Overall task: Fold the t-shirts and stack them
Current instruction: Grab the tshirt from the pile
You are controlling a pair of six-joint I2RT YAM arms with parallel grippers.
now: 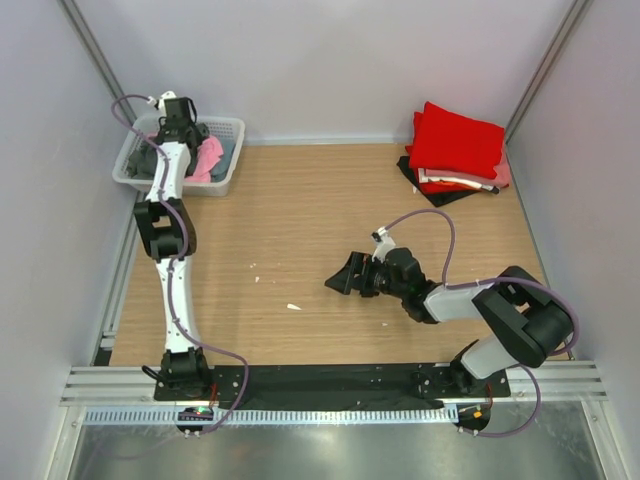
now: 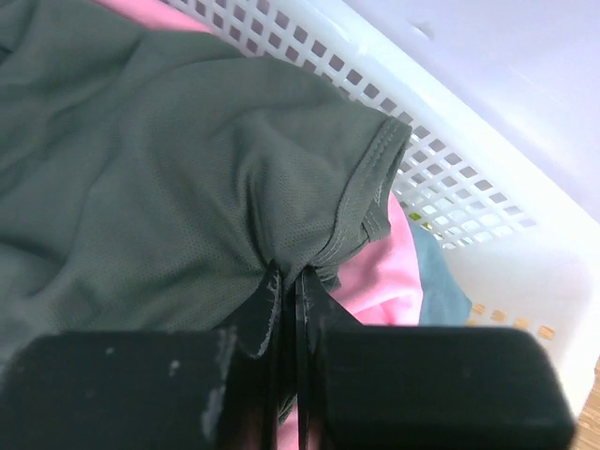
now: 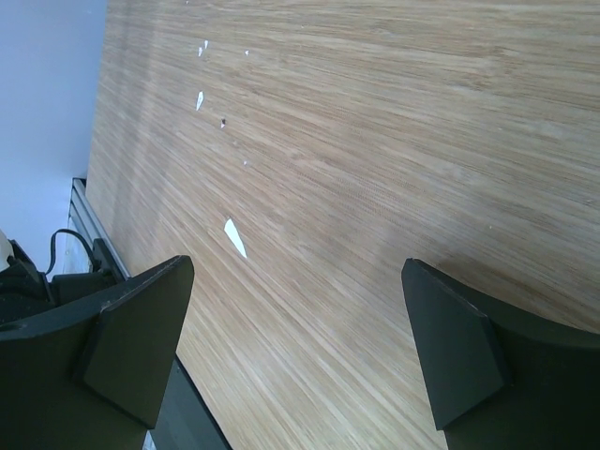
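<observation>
My left gripper (image 1: 180,128) reaches into the white latticed basket (image 1: 228,160) at the back left. In the left wrist view it (image 2: 292,277) is shut on a fold of the dark grey t-shirt (image 2: 169,159) near its sleeve hem. A pink shirt (image 2: 384,277) lies under the grey one and also shows in the top view (image 1: 207,158). A stack of folded shirts, bright red on top (image 1: 458,140), black (image 1: 420,182) at the bottom, sits at the back right. My right gripper (image 1: 345,275) hovers open and empty over the bare table (image 3: 309,328).
A blue-grey cloth (image 2: 436,281) lies in the basket beside the pink shirt. Small white scraps (image 1: 293,306) lie on the wooden table. Grey walls close in the left, right and back sides.
</observation>
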